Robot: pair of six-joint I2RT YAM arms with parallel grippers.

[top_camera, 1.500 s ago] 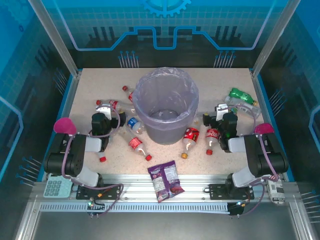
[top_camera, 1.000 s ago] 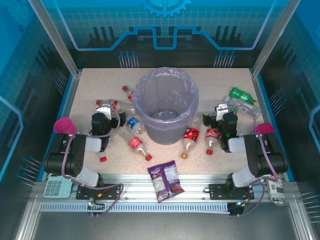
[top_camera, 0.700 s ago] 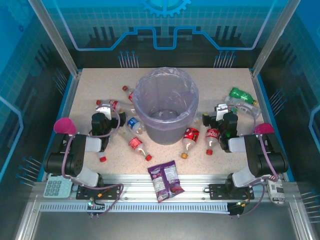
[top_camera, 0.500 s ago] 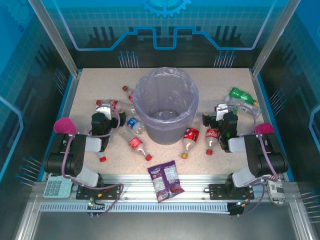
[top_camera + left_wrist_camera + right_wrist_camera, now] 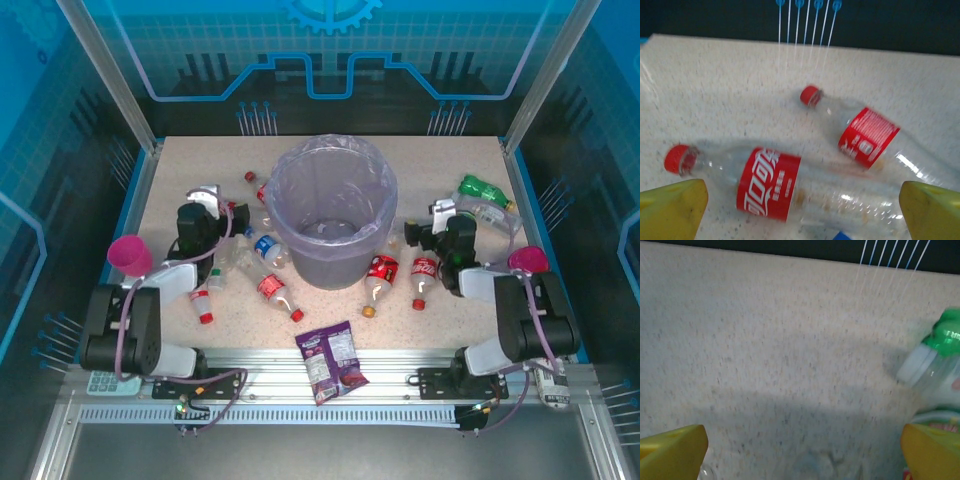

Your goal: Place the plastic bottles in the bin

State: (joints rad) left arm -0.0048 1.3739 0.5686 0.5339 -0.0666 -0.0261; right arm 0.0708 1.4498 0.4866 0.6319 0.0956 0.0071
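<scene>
Plastic bottles down flat on speckled tabletop (image 5: 450,160), all outside bin (image 5: 335,268): two red-label ones (image 5: 380,272) at 5 o'clock of it, blue-label one (image 5: 265,245) at 8, green bottle (image 5: 480,188) at 2. Hard to read: capped bottle (image 5: 255,185) at 10 o'clock, body tucked behind bin wall. Left wrist view: near red-label bottle (image 5: 770,185) clipped by lower edge, far red-label bottle (image 5: 867,137) running out of frame at 4 o'clock, blue scrap (image 5: 842,235) at bottom edge unidentifiable. Right wrist view blurred: green bottle cut off at 3 o'clock edge, whitish cap-like shape (image 5: 915,365) beside it, owner unclear. Left gripper (image 5: 205,195) at 9 o'clock of bin, jaws spread fully, yellow fingers (image 5: 672,207) flanking near red-label bottle, nothing gripped, contact not discernible. Right gripper (image 5: 443,212) at 3 o'clock of bin, likewise spread wide, nothing held, clear plastic bottle ends between its fingers at lower edge of view, bare tabletop beyond. Materials: bottles of thin clear plastic, red wrap labels with white script, red screw caps. Bin round, tapered, grey, lined with translucent lavender bag folded over rim. Tabletop beige, stone-like fleck. Finger pads wedge-shaped. Purple snack packet (image 5: 333,362), crinkled, at 6 o'clock of bin on near rail.
</scene>
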